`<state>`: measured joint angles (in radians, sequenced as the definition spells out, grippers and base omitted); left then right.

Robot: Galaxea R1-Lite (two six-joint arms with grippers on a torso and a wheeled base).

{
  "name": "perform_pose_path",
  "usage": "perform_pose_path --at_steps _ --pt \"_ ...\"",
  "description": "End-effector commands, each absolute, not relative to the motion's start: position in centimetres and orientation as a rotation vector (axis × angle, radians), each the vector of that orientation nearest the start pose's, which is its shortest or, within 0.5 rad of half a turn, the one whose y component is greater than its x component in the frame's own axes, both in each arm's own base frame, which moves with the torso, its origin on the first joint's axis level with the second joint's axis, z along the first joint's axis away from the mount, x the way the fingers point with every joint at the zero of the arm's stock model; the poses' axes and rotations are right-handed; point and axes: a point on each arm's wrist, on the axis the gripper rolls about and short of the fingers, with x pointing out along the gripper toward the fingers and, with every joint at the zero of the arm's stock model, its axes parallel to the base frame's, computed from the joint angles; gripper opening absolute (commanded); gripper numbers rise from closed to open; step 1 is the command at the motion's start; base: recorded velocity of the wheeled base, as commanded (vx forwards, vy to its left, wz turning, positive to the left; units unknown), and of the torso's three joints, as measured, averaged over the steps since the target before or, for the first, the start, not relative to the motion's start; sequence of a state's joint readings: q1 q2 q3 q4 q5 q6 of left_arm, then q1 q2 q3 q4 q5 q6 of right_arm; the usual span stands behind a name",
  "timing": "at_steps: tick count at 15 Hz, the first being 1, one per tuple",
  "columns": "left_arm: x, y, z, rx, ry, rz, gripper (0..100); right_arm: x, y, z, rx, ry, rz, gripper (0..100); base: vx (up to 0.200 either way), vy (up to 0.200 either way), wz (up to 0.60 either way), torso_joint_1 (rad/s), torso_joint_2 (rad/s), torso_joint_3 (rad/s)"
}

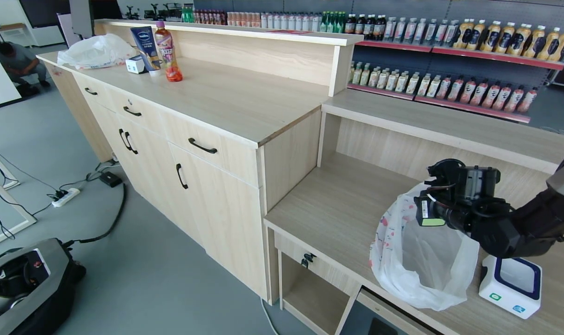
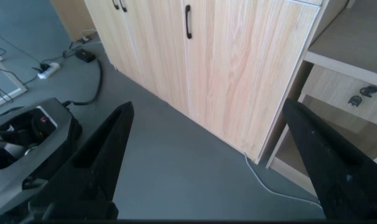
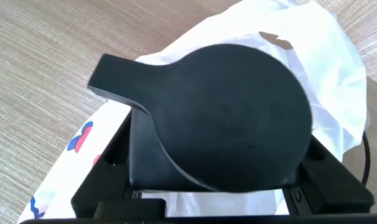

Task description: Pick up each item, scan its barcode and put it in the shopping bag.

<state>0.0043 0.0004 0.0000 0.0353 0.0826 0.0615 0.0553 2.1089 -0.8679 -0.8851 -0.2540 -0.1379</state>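
Right gripper (image 1: 434, 210) above mouth of white translucent plastic shopping bag (image 1: 403, 263); jaws: cannot tell. Left gripper (image 2: 207, 162) spread wide, empty, above floor. Orange-red drink bottle (image 1: 166, 52) upright far along pale wooden counter (image 1: 226, 97), left arm's side, well apart from both

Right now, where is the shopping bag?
In the head view the shopping bag stands open on the lower counter at the robot's right, near its front edge and right beside the white-and-blue scanner.
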Motion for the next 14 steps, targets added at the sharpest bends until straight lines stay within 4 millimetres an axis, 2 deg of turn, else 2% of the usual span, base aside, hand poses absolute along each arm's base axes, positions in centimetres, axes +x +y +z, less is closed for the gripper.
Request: perform_pose_path --at_steps 1,6,14 --pt "-2.3 0.2 7.2 0.063 0.038 0.086 100 38.5 1.2 6.3 -0.188 0.392 -0.178 0 0.0 0.0 0.0 0.0 0.0 0.0" --pt "-2.3 0.2 7.2 0.063 0.038 0.086 100 40.5 1.4 4.1 -0.189 0.399 -0.175 0 0.0 0.0 0.0 0.0 0.0 0.0" --pt "-2.3 0.2 7.2 0.063 0.038 0.086 100 41.1 1.7 2.6 -0.194 0.417 -0.162 0 0.0 0.0 0.0 0.0 0.0 0.0"
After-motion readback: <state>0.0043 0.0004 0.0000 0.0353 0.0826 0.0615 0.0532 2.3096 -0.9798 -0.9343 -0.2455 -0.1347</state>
